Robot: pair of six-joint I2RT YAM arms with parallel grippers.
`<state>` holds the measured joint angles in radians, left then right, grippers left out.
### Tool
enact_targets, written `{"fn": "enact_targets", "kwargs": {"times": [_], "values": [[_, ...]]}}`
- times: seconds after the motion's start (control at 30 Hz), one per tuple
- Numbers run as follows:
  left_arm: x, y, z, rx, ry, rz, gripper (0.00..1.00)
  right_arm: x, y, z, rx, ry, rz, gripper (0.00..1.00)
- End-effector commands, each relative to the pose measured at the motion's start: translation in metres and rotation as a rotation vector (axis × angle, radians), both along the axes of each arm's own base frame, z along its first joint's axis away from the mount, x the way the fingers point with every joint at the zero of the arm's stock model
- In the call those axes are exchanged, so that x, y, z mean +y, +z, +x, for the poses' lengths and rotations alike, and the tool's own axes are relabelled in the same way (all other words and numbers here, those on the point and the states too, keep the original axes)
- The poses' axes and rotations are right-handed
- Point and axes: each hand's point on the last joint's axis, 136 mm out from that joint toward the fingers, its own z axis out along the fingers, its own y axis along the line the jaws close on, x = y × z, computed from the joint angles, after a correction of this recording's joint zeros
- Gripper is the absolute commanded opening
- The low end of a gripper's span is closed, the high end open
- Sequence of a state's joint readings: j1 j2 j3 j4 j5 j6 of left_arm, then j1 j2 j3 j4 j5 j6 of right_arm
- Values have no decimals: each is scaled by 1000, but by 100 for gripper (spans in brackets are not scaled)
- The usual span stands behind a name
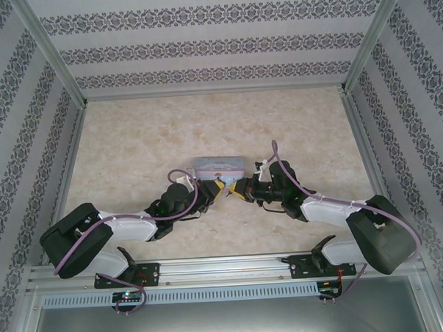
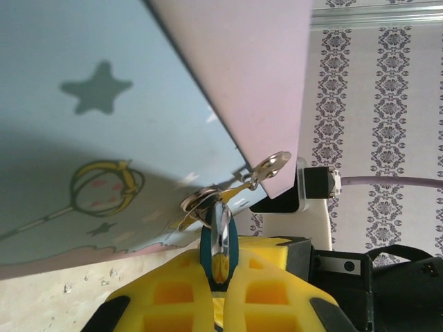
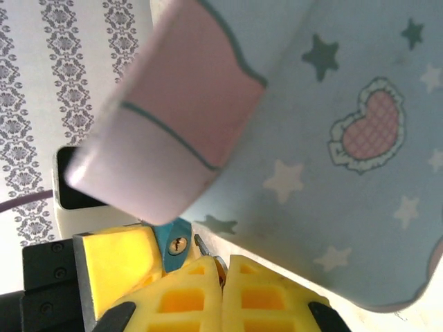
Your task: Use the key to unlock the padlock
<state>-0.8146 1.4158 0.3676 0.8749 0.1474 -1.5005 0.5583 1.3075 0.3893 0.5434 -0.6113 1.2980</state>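
The left gripper point(image 2: 220, 277) is clamping the padlock point(image 2: 219, 249) by its blue body, shackle point(image 2: 221, 225) pointing ahead toward the tin point(image 2: 104, 138); the right gripper point(image 3: 223, 273) is pinching a thin metal tip, apparently the key point(image 3: 201, 243); the keyhole point(image 3: 178, 244) is lying just left of that tip, nearly touching, facing it

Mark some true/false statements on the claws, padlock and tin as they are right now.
1. The left claw is shut on the padlock. True.
2. The right claw stands wide open. False: it is shut on the key, whose tip pokes out.
3. The padlock's keyhole faces the right wrist camera. True.
4. The padlock's body is red. False: it is blue.
5. The tin is plain. False: it is pale blue with stars and a heart.
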Motion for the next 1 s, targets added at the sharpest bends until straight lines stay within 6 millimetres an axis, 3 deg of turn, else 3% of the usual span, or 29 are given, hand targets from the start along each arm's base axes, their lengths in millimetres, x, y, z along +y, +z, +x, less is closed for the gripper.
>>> {"fn": "enact_targets", "kwargs": {"times": [0.0,0.3,0.97], "values": [[4,6,1,-18,42,-18,0,-10,-1,5,28,-84,0,0],[9,3,2,0,98,-18,0,-14,-1,6,68,-163,0,0],[9,1,2,6,106,-19,0,12,6,7,52,-113,2,0]]}}
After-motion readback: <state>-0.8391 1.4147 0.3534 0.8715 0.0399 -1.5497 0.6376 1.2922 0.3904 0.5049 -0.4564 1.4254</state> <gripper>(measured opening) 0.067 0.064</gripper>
